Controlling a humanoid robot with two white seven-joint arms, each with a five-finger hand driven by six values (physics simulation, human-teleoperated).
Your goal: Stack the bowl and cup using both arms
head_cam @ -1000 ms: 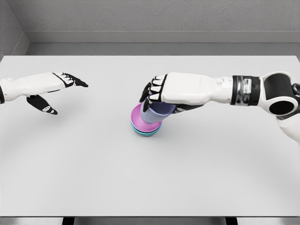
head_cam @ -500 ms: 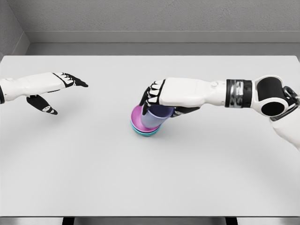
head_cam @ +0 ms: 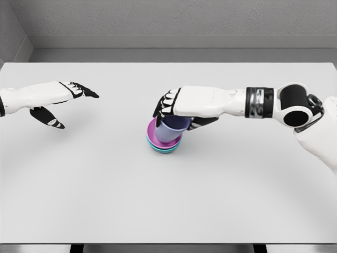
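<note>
Head view: right hand (head_cam: 176, 105) fingers grip the lavender cup (head_cam: 169, 129) inside stacked bowls (head_cam: 156, 139); left hand (head_cam: 58, 103) fingers spread, empty.

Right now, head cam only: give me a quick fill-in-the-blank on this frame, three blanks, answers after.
1. The right hand grips a lavender ____.
2. The cup sits in a pink bowl stacked on a ____ bowl.
3. The left hand, fingers open, holds ____ at the table's left edge.

Answers: cup; teal; nothing

The table (head_cam: 105, 200) lies bare on all sides; only the stacked bowls (head_cam: 158, 141) and cup (head_cam: 171, 130) stand mid-table. The right hand (head_cam: 176, 105) covers them from above; the left hand (head_cam: 55, 103) hangs well apart.
</note>
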